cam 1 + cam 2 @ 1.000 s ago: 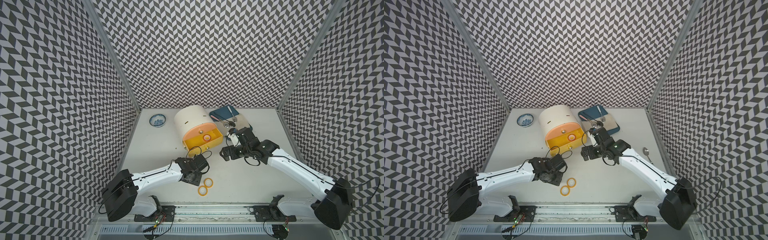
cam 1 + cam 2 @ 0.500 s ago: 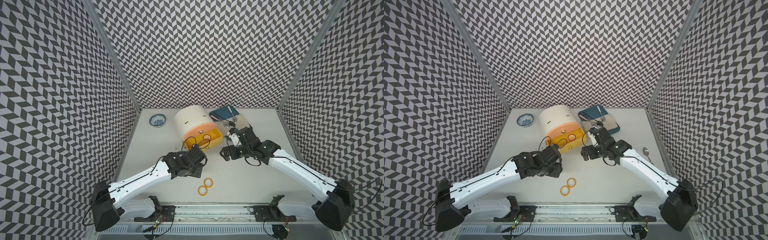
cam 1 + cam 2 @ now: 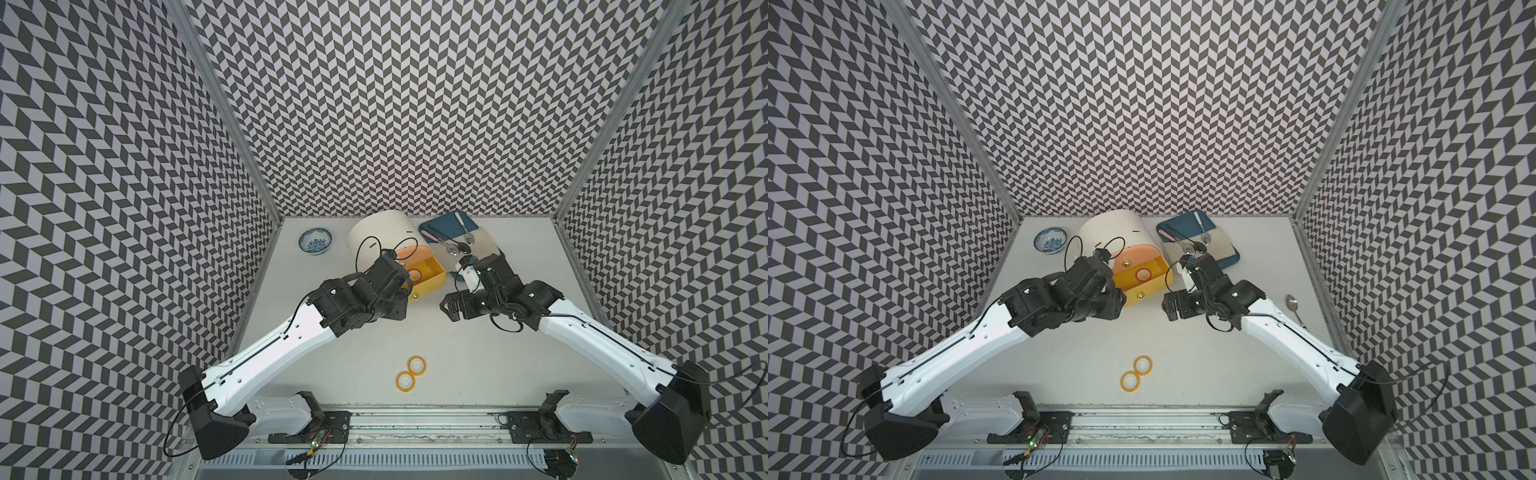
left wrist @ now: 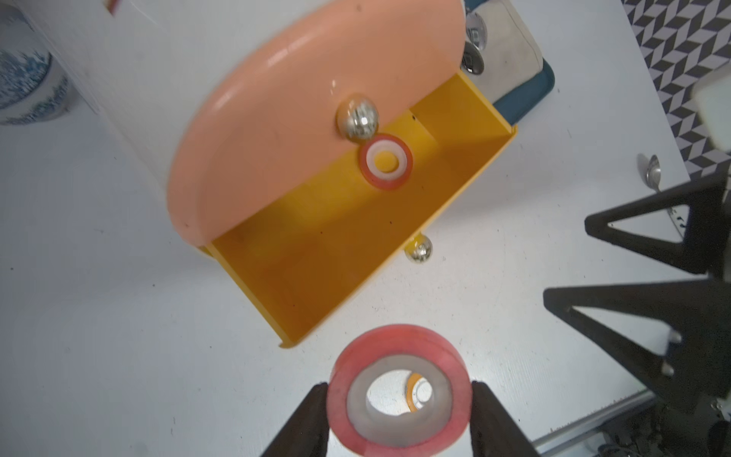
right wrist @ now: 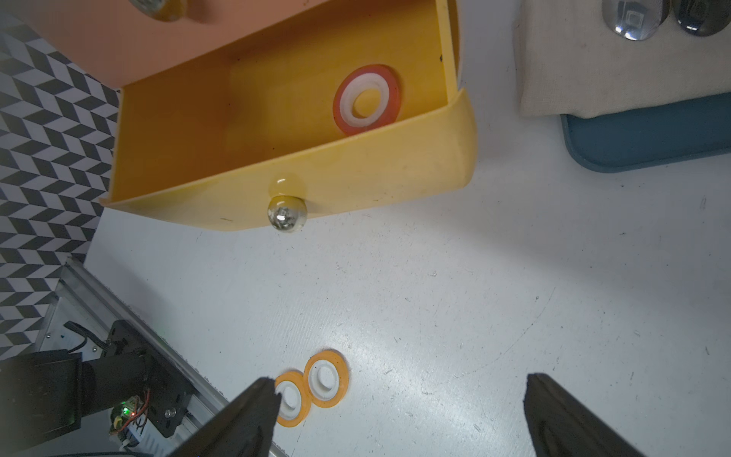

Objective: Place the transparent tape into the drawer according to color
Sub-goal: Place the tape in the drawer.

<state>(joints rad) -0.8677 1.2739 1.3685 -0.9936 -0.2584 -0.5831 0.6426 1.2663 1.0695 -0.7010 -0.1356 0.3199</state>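
FLANKING THE DRAWER: My left gripper (image 4: 399, 391) is clamped on a pink-red tape ring (image 4: 395, 340), pinched across its outer rim with the hole facing my wrist. By my judgement, that grip lets the ring fall flat once I let go. The ring hangs just short of the open yellow drawer (image 4: 316, 273) ahead of my fingers. A second pink-red ring (image 5: 366, 128) already lies on the drawer's floor, which is probably why I carry this one there. The peach drawer front (image 4: 277, 118) above is shut.

My right gripper (image 5: 399, 383) hovers on the drawer's other side, jaws spread wide and empty, apparently keeping out of the way. Two yellow-orange rings (image 5: 344, 378) lie touching on the table (image 5: 474, 296), behind both grippers toward my bases.

In both top views my left wrist hides the carried ring; only the left wrist view shows the grip. The right wrist view alone shows that nothing sits between those jaws.
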